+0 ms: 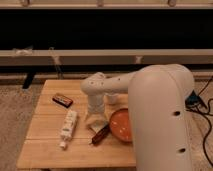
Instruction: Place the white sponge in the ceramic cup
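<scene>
The white sponge [93, 121] lies on the wooden table [50, 150], just left of the orange bowl, and is partly covered from above. My gripper [95, 114] points straight down and is just above the sponge. The ceramic cup [113, 99] stands just behind and to the right of the gripper. It is mostly hidden by my arm [150, 100], so only a small white part shows.
An orange-red bowl [121, 126] sits right of the sponge. A dark brown stick-shaped item [100, 134] lies in front of it. A white tube bottle [68, 128] lies to the left, and a small dark packet [62, 100] at the back left. Cables [202, 107] hang at the right.
</scene>
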